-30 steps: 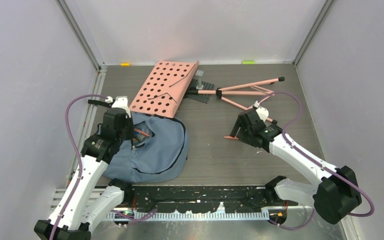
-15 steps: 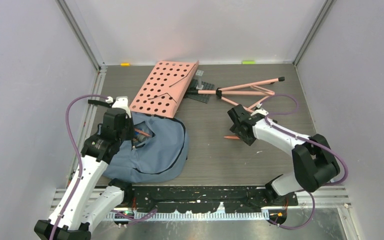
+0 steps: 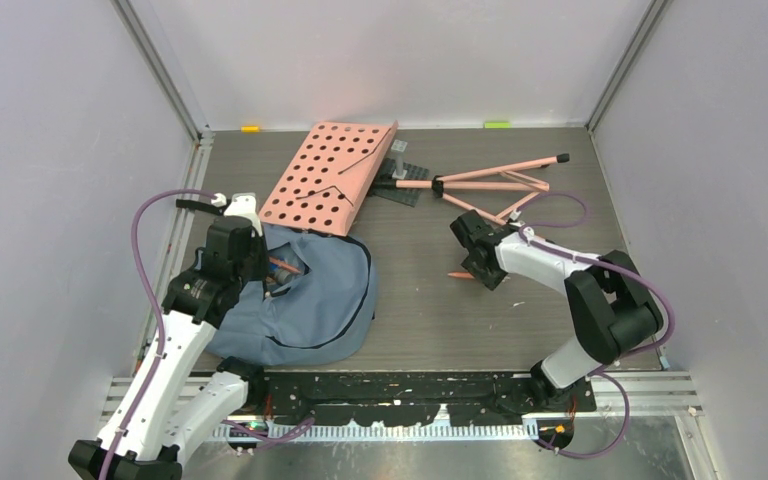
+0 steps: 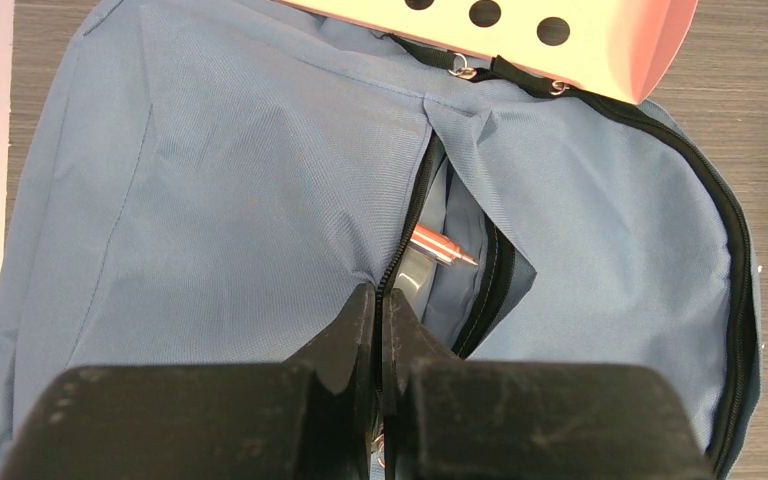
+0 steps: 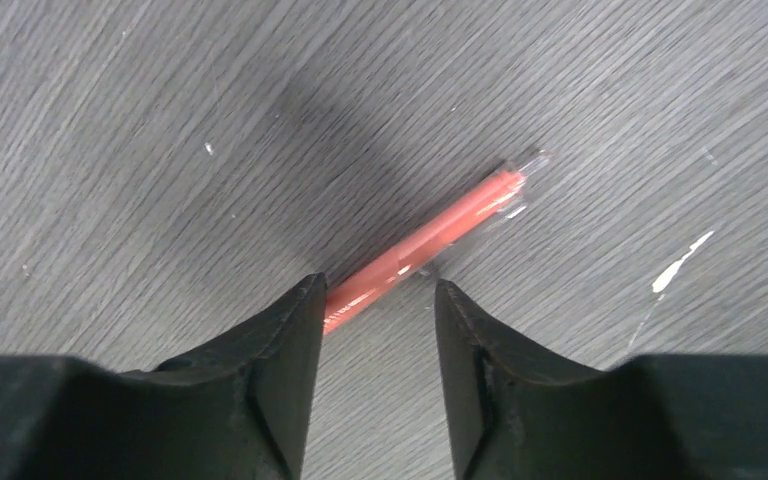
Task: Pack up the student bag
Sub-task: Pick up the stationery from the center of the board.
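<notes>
The student bag (image 3: 315,300), dusty blue-grey with black zipper trim, lies flat at the near left. Its zip gapes, and a red pen (image 4: 443,246) shows inside the gap. My left gripper (image 4: 378,295) is shut on the bag's (image 4: 210,200) zipper edge, holding the opening apart; from above it (image 3: 258,272) sits over the bag's left side. A second red pen (image 5: 430,235) lies on the table at mid-right. My right gripper (image 5: 378,290) is open low over it. The pen's near end runs behind the left fingertip (image 5: 305,300). From above, the pen (image 3: 457,274) lies just left of the right gripper (image 3: 472,268).
A pink perforated board (image 3: 332,175) overlaps the bag's far edge and shows in the left wrist view (image 4: 520,30). Pink folding stand legs (image 3: 490,180) and a small black plate (image 3: 400,190) lie behind the right gripper. An aluminium rail (image 3: 175,230) runs along the left.
My right arm has swung left and folded in, bringing its gripper down over the pen on the table, and its jaws have narrowed. The left arm and bag have not moved.
</notes>
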### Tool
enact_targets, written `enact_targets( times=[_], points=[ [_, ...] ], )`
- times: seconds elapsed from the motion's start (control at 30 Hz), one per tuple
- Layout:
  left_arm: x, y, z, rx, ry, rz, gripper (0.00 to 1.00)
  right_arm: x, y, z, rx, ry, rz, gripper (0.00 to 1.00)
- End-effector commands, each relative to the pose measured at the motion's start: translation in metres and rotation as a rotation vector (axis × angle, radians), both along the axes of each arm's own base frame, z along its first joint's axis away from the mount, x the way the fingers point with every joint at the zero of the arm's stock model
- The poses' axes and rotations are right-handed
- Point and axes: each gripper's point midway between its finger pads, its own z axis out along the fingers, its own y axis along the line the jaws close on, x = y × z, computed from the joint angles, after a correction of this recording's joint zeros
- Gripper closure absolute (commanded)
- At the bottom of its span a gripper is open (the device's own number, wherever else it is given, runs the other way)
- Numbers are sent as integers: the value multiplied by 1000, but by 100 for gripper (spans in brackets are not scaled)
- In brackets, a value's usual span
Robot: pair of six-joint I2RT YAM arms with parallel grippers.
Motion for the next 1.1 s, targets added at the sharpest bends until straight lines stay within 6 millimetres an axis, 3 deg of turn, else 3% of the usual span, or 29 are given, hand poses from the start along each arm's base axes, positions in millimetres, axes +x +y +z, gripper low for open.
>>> enact_targets(
  times=[0.0,0.3,0.63,0.77,0.93,1.07],
  points=[
    [9,-10,24,-57,-101,-25,100,12,7,2,24,-25,13,55],
    [9,-8,24,-49,-101,-19,100,15,27,-11,49,8,154,94],
    [10,-11,23,-53,-98,-39,100,9,66,2,27,-90,496,95],
    [10,-14,23,-60,-100,-54,100,5,78,33,42,-161,613,99],
    [9,-21,27,-85,-111,-92,100,2,108,101,163,-306,771,99],
    [8,-38,33,-139,-154,-177,100,-15,146,148,339,-357,916,99]
  ],
)
